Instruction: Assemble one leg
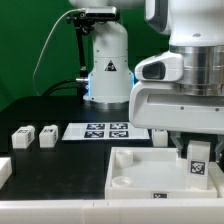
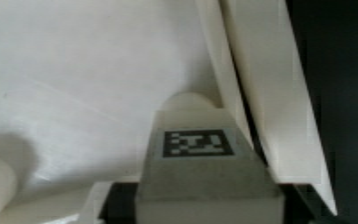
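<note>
The arm descends from one o'clock in the exterior view, wrist vertical, its pincer (image 1: 197, 158) pointing straight down at about four o'clock in that frame. Its fingers (image 2: 131, 205) are clamped on a tagged leg (image 1: 198, 159).

The exterior view is evenly and fairly brightly lit, seemingly from above. White parts are rendered near overexposure against the black table (image 1: 40, 112), and detail on the arm at upper right is washed out. Soft shadows are cast inside the tray (image 1: 135, 170) at the lower centre. The picture is coarse and slightly soft throughout. The wrist view is blurred overall; only the tag (image 2: 197, 142) at lower centre is moderately sharp, and the right edge is lost in darkness.
</note>
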Controlling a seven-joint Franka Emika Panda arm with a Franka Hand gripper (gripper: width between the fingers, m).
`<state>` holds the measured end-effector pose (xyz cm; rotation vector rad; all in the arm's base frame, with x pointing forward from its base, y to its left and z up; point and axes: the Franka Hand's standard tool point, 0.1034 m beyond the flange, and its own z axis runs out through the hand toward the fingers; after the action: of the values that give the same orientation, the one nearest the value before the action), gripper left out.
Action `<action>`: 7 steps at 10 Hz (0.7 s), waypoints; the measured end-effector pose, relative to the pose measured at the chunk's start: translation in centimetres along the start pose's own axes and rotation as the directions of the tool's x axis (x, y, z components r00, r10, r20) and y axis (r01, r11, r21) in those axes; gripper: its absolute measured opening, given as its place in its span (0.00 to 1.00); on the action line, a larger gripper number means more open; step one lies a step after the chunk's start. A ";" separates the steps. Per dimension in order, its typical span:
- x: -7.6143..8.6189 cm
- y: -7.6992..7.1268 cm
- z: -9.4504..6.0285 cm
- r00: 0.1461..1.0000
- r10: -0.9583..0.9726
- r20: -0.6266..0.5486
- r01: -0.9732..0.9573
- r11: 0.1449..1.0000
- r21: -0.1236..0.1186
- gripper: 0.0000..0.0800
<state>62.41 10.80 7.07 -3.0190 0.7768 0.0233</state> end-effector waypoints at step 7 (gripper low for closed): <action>0.6 1.1 0.0 0.985 0.170 -0.020 -0.170 0.985 -0.030 0.70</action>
<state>62.39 9.53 7.06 -2.9763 1.0432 0.0130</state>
